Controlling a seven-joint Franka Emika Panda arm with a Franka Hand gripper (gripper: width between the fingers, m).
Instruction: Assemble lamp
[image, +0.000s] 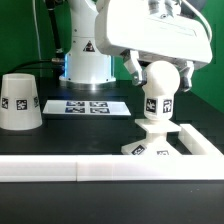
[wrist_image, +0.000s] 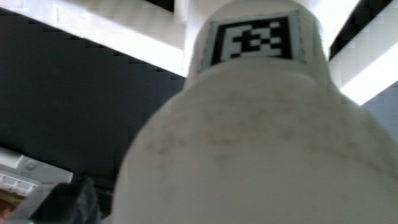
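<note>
The white bulb (image: 160, 80) stands upright, neck down, its tagged neck (image: 158, 106) resting on the low square base (image: 150, 143) at the exterior view's right. My gripper (image: 159, 74) comes from above, its fingers (image: 133, 68) on either side of the bulb's ball, open. In the wrist view the bulb (wrist_image: 249, 130) fills the picture, with its tag (wrist_image: 254, 42) at the far end; the fingers are mostly hidden. The cone shade (image: 19, 101) stands alone on the table at the exterior view's left, wide end down.
The marker board (image: 86, 105) lies flat between the shade and the base. A long white bar (image: 70, 170) edges the table's front and turns back beside the base at the right. The arm's white pedestal (image: 88, 60) stands behind.
</note>
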